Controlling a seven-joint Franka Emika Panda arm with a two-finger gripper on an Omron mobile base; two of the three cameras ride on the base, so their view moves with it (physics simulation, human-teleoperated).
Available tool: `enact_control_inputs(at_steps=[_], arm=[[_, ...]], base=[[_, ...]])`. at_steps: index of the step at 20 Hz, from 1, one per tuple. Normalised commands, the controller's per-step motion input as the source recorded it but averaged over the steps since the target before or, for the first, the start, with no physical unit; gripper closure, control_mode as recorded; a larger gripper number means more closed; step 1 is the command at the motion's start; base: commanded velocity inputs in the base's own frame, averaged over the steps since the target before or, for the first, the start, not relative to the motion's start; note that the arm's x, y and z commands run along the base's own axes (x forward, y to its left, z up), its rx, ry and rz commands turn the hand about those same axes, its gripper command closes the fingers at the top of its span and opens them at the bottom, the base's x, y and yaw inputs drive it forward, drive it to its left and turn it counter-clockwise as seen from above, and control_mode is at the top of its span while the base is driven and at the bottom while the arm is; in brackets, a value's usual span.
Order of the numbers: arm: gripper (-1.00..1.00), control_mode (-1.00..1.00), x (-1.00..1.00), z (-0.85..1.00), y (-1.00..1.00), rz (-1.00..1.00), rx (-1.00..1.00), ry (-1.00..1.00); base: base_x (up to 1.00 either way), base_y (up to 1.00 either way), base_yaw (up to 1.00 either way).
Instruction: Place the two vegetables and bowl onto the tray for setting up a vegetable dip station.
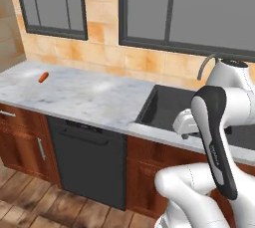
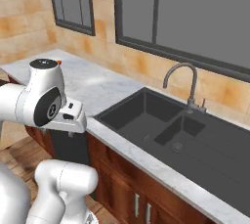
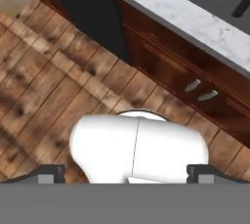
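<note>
A small orange carrot (image 1: 43, 76) lies on the marble counter (image 1: 89, 97) at the far left, near the wall. My gripper (image 3: 128, 173) is folded back in front of the lower cabinets and faces down at the wooden floor, far from the carrot. Its fingertips (image 3: 49, 172) stand wide apart, open, with nothing held between them. The hand (image 1: 184, 122) hangs level with the counter's front edge, by the sink. The cucumber, the bowl and the tray are out of view.
A large dark grey sink (image 2: 185, 135) with a curved faucet (image 2: 183, 78) is set into the counter on the right. A black dishwasher (image 1: 87, 165) and reddish-brown cabinet doors (image 3: 195, 71) stand below the counter. Windows line the tiled wall behind.
</note>
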Motion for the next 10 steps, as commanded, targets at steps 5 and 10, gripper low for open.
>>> enact_control_inputs(at_steps=[5, 10], arm=[[-1.0, 1.0, 0.0, 0.0, 0.0, 0.0, 0.0, 0.0], [-1.0, 1.0, 0.0, 0.0, 0.0, 0.0, 0.0, 0.0]], base=[[0.63, 0.99, -0.02], [0.6, 0.78, -0.1]])
